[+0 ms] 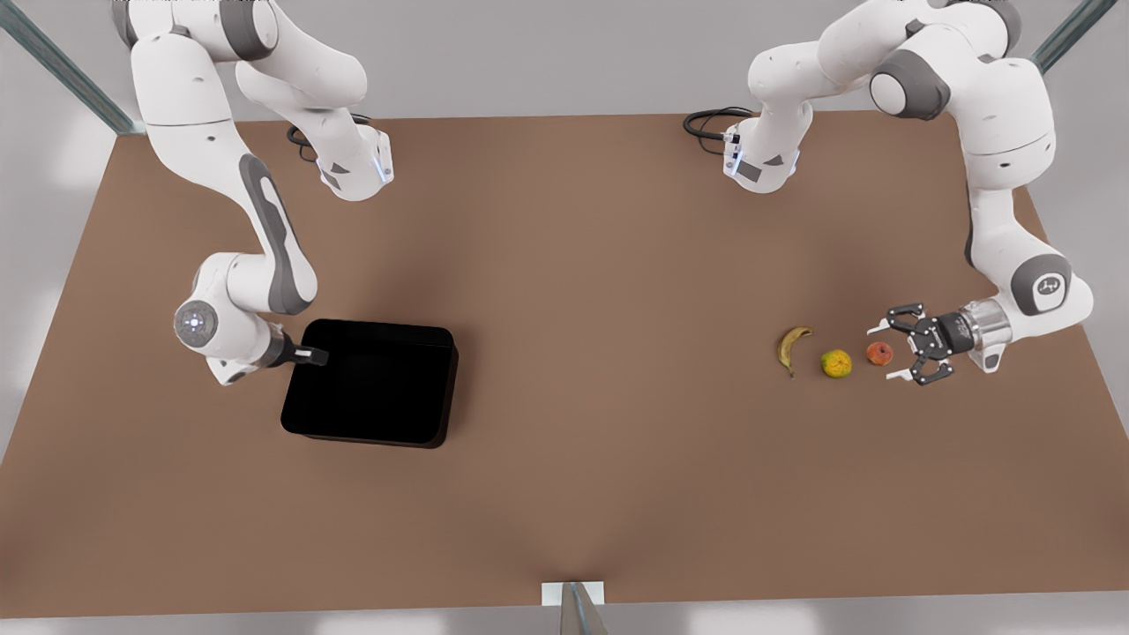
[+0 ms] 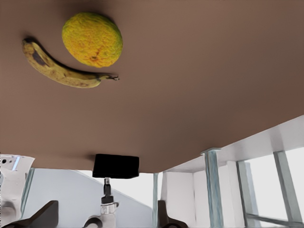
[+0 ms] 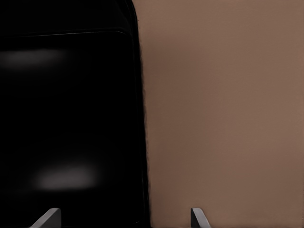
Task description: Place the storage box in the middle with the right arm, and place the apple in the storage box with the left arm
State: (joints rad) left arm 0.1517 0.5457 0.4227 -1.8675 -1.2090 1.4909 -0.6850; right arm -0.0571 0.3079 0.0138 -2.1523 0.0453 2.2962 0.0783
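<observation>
The black storage box (image 1: 370,384) rests on the table toward the front view's left. My right gripper (image 1: 310,355) is at its left wall, open, and the wall (image 3: 135,142) runs between the two fingertips (image 3: 198,217). The small red-orange apple (image 1: 879,354) lies at the front view's right. My left gripper (image 1: 889,353) is low at the table, open, the apple not yet between its fingers. In the left wrist view the dark fingers (image 2: 45,214) are apart, and the storage box (image 2: 116,165) is far off.
A yellow-green round fruit (image 1: 836,362) (image 2: 92,39) and a browning banana (image 1: 791,346) (image 2: 61,71) lie in a row just left of the apple. Bare brown table (image 1: 617,353) stretches between the box and the fruits.
</observation>
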